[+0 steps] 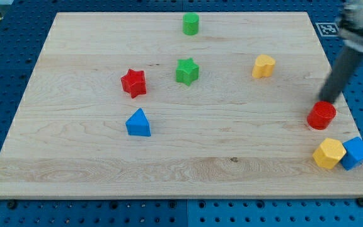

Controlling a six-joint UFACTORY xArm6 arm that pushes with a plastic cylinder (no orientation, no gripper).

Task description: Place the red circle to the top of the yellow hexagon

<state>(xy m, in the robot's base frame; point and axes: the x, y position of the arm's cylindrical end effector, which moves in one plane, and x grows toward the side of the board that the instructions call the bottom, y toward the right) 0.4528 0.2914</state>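
Red circle (pixel 321 115) sits near the view's right edge of the wooden board (pixel 74 157), just above the yellow hexagon (pixel 328 153) and a little to its left. They are close but not touching. My tip (pixel 326 101) is right at the top edge of the red circle, touching it or nearly so — the rod is blurred, so I cannot be sure.

I think the job is almost done. The red circle is already on the top side of the hexagon. The next move, I think, only needs a tiny nudge to the view's right, so the circle lines up straight above the hexagon. A push down too hard could bump the hexagon, or the blue block (pixel 357 152) touching its right side.

There is no pincer on this arm — just the rod, so nothing is grabbed or let go.

No bowls, boxes or trays are here. Nothing is inside anything; all the blocks lie flat on the board.
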